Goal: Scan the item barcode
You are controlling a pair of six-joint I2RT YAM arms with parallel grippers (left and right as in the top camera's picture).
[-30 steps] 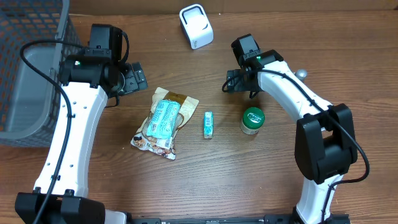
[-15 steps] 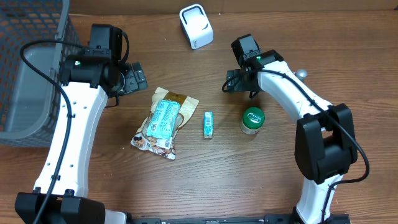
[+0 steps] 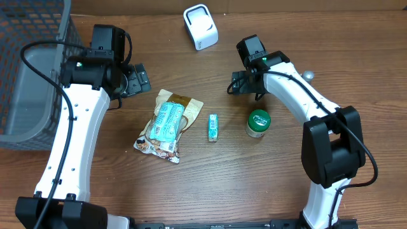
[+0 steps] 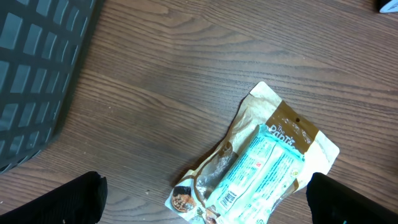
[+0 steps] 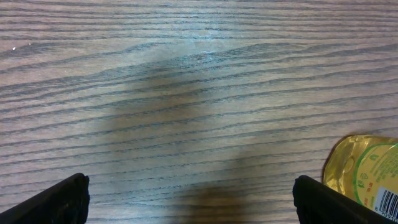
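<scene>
- Wood-grain table [image 3: 210, 184] lay under both arms.
- Left gripper [image 3: 142, 79] hung spread wide over bare wood with nothing between its jaws. In the left wrist view its dark fingers [image 4: 68, 202] showed only at the two lower corners.
- Right gripper [image 3: 234, 84] was likewise spread wide and held nothing. Its fingers [image 5: 56, 202] sat at the lower corners of the right wrist view, with plain wood between them.
- Just off the left gripper, toward the table's middle, lay a pouch [image 3: 166, 127], brown and white and flat on the wood.
- A teal pack [image 3: 168, 119] lay on top of the pouch. The left wrist view showed a barcode [image 4: 229, 199] on the pack's near end, face up.
- A small teal box [image 3: 213, 127] lay flat just beside the pouch, apart from it, between pouch and jar.
- A jar [image 3: 258, 123] with a green lid stood upright near the right gripper, apart from it. In the right wrist view a separate yellow item reached in at the lower right edge, with part of a barcode [image 5: 387, 202] on its label.
- A white scanner [image 3: 200, 27] stood at the far edge, well apart from all these items and from both grippers.
- A grey mesh basket [image 3: 28, 70] stood at the far left, beside the left arm.
</scene>
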